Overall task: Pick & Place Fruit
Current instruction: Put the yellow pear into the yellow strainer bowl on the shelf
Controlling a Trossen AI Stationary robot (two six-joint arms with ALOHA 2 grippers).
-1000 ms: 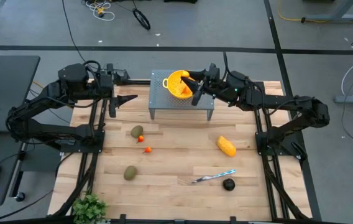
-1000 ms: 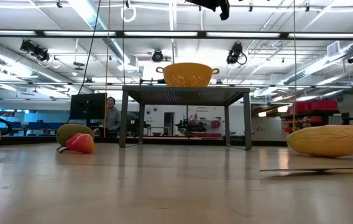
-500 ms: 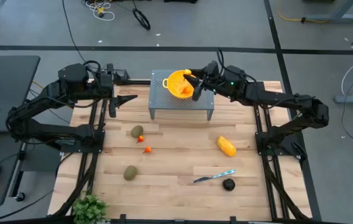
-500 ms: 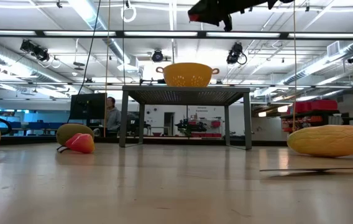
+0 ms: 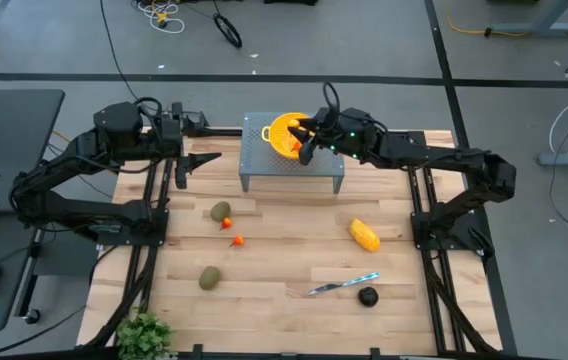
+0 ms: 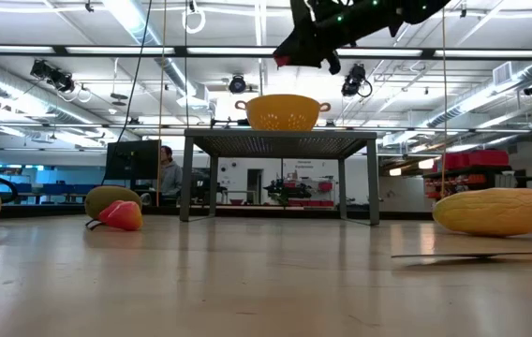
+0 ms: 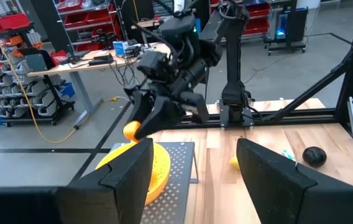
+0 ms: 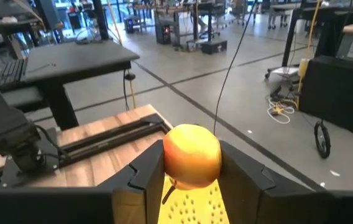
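The left gripper [image 5: 186, 168] waits with its fingers apart and empty, left of the raised perforated metal stand [image 5: 254, 165]. On that stand sits the yellow perforated two-handled bowl [image 5: 280, 131]. Directly above the bowl, the right gripper [image 8: 192, 180] pinches a round orange-yellow fruit [image 8: 192, 155]. This looks like the placing step; next it likely needs to lower slightly and let go.

Even overhead light is filling every view. Ceiling strip lamps [image 6: 125, 11] are glaring white in the low view, and the worktop [image 6: 266, 281] nearest that camera is blurring out. Shadows on the worktop are staying soft and short. In the left wrist view, the near fingers [image 7: 127, 174] are showing dark and unfocused.
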